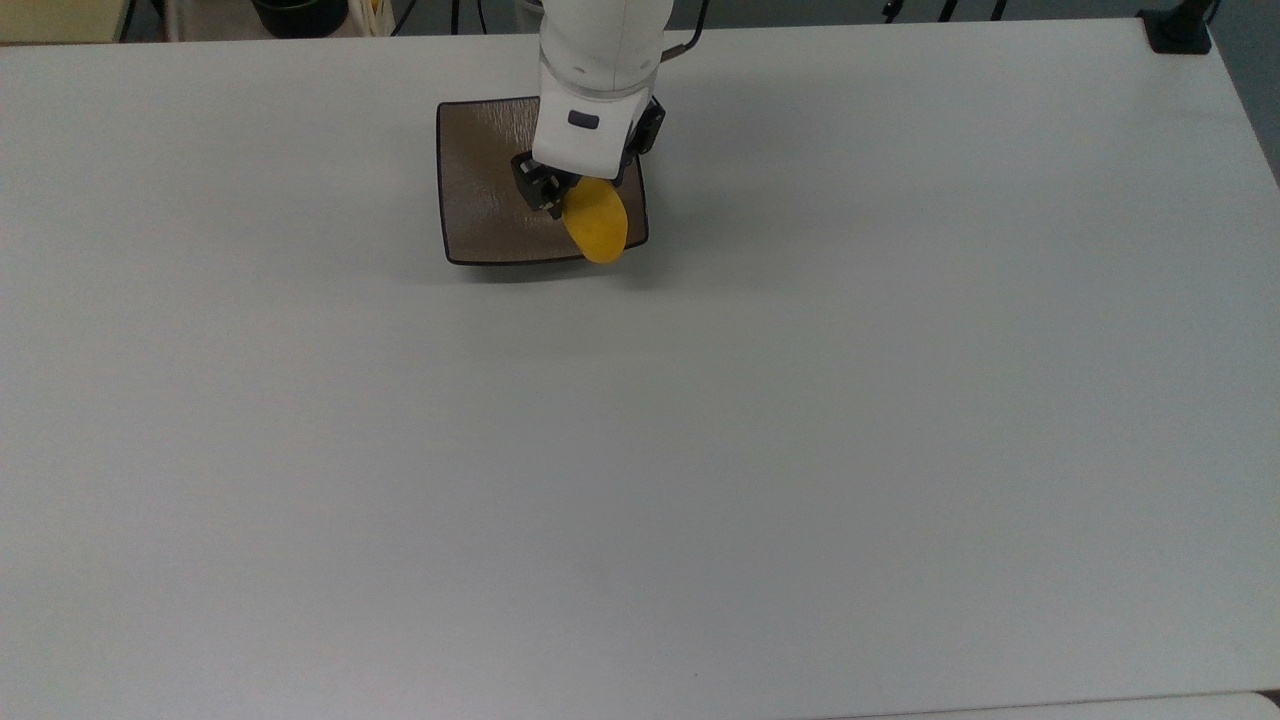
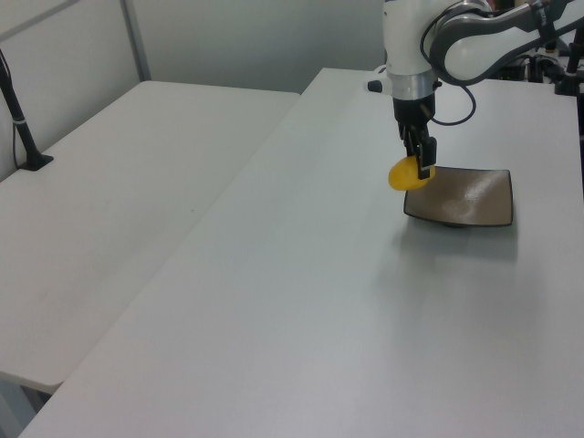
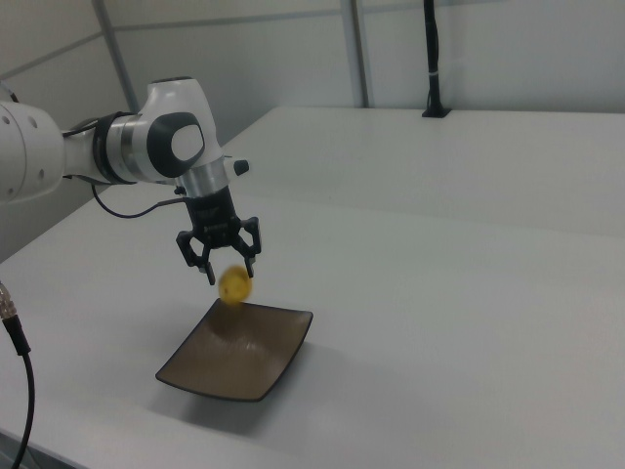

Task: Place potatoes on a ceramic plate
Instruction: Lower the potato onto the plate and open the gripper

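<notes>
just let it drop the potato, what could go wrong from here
1. The potato is falling from the tool above the ceramic plate, not touching it. Released from there, the rounded potato may bounce or roll off.
2. In the top view it sits over the plate's lower right corner, and in the left view near the left rim, so it could land on the upturned edge and slide onto the table.

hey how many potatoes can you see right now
1. The yellow potato is falling from the gripper, above the near edge of the brown plate in the top view. None lie elsewhere on the table.
</notes>
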{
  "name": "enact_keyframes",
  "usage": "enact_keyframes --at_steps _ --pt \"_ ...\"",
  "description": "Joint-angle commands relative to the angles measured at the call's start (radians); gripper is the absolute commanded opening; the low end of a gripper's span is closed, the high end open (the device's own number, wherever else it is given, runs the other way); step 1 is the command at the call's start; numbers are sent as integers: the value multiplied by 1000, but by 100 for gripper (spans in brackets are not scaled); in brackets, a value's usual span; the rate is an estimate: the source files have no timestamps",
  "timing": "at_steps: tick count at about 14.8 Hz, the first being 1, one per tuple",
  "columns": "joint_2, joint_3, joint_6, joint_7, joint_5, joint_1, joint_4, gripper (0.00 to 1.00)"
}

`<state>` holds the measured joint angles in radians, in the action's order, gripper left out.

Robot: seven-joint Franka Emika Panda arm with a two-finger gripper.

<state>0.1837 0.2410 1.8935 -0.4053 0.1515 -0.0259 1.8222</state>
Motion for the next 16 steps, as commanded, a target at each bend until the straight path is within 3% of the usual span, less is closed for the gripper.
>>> enact_keyframes --at_steps 1,9,12,14,16 --pt "-38 3 -22 -26 -7 -6 28 100" --pt "-50 1 -24 -7 -20 -11 17 100" --pt "-81 -43 -77 193 -139 -14 -50 100" --pt "-127 -75 -93 279 -147 -14 -52 100" --pt "-168 -121 -90 345 -199 -8 -53 100"
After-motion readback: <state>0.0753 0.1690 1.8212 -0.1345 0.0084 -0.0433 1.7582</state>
